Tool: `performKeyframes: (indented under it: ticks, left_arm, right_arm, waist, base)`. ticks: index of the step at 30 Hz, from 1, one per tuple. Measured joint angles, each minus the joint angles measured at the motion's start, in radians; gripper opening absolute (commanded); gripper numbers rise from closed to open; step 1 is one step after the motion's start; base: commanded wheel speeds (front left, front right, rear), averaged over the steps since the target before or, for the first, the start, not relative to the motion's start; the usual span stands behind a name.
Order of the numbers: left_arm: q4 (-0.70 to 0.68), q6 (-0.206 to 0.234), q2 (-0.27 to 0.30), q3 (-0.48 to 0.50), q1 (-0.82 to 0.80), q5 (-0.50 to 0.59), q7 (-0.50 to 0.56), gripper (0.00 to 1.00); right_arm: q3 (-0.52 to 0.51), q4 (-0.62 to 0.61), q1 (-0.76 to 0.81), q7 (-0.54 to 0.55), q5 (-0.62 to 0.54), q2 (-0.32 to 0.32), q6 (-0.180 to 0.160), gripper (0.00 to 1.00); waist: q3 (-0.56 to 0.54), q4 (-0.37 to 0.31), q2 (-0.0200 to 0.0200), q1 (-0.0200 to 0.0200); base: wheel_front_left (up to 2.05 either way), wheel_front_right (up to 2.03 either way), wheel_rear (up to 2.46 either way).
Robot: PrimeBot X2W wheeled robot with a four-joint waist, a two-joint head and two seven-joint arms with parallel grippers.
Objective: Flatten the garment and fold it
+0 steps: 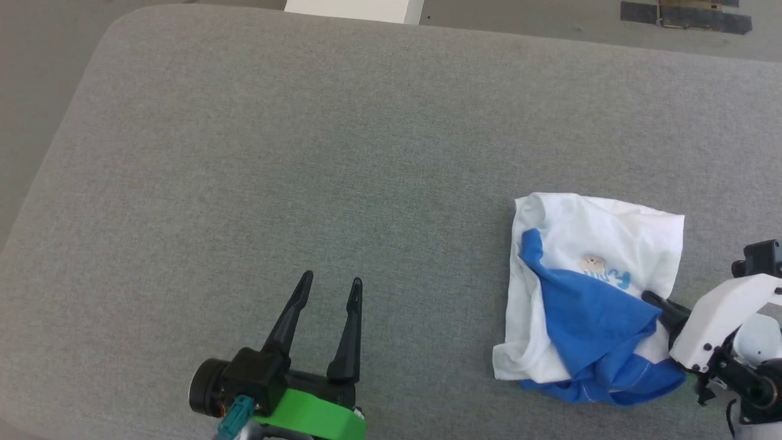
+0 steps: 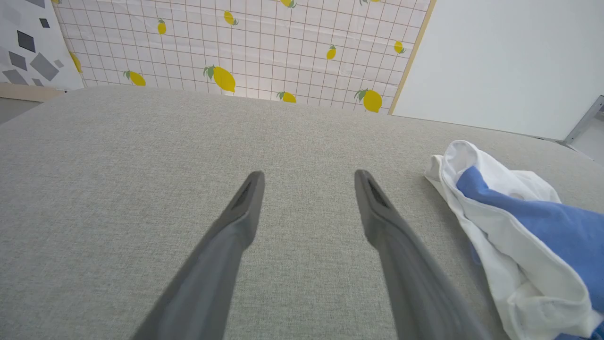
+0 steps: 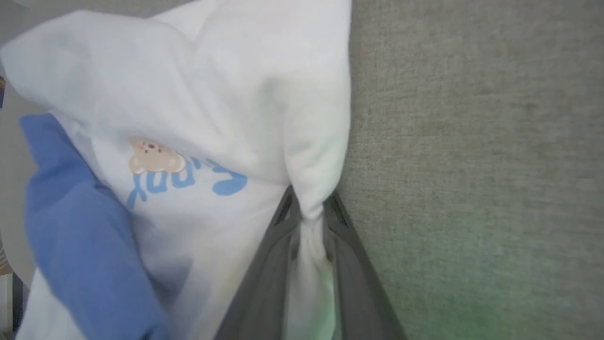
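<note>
Nearest the robot, the left gripper [image 1: 332,278] hovers over the grey table [image 1: 366,134], its fingers spread apart and holding nothing. Further right, the right gripper [image 3: 309,200] is clamped on a white fold at the edge of the garment [image 1: 586,238], which lies crumpled on the table's right side, blue sleeve on top

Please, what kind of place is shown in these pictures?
Probably an indoor robot test room: a large grey fabric-covered table holding a crumpled white jersey shirt with blue sleeves, and a white checked backdrop cloth printed with yellow lemons standing behind it.
</note>
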Motion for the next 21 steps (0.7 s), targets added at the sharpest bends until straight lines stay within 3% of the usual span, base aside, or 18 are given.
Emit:
performKeyframes:
  ticks: [9,12,21]
  left_arm:
    - [0.004,-0.001,0.0,0.01,0.001,0.002,0.0,1.0]
    - [0.002,-0.002,0.001,0.013,0.001,0.007,0.0,1.0]
    - [-0.012,-0.009,0.004,0.014,-0.029,0.036,0.0,1.0]
  right_arm:
    - [0.067,-0.011,-0.009,-0.057,-0.094,-0.001,0.0,0.0]
    - [0.122,-0.033,-0.026,-0.074,-0.125,-0.058,0.0,0.0]
    - [0.262,-0.047,-0.142,-0.081,-0.128,-0.322,0.0,0.0]
  waist:
    - [-0.033,-0.043,0.0,0.0]
    - [-0.04,-0.071,0.0,0.0]
    - [-0.019,-0.164,0.0,0.0]
  base:
    - [0.0,0.0,0.0]
    - [0.0,0.0,0.0]
    - [0.0,0.0,0.0]
